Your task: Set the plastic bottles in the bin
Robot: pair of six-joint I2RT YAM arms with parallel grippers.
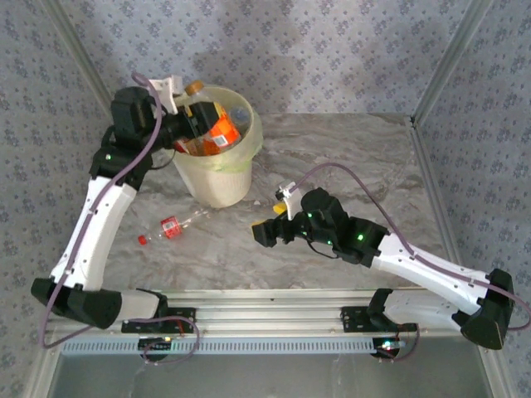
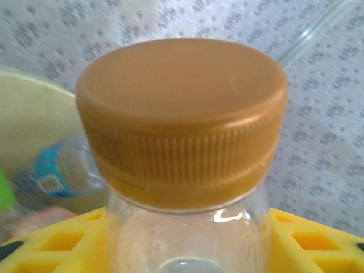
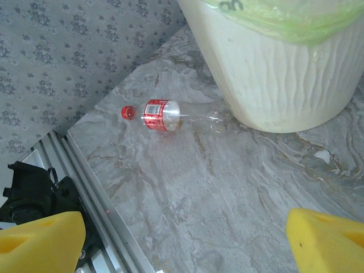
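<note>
Though the bin [image 1: 217,184] holds bottles [image 2: 54,173], work remains.
Left gripper [image 1: 192,120] releases an orange-capped bottle [image 2: 182,119], bin beneath; right gripper [image 3: 182,239] released, red-capped bottle [image 3: 162,115] lying ahead of it.

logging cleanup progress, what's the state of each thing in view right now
bin: upright, bag-lined, bottles inside
gold-cap bottle: capped, being released, above the bin
red-label bottle: capped, lying on its side on the table beside the bin
left gripper: releasing the gold-cap bottle
right gripper: open, empty, above the table
</note>
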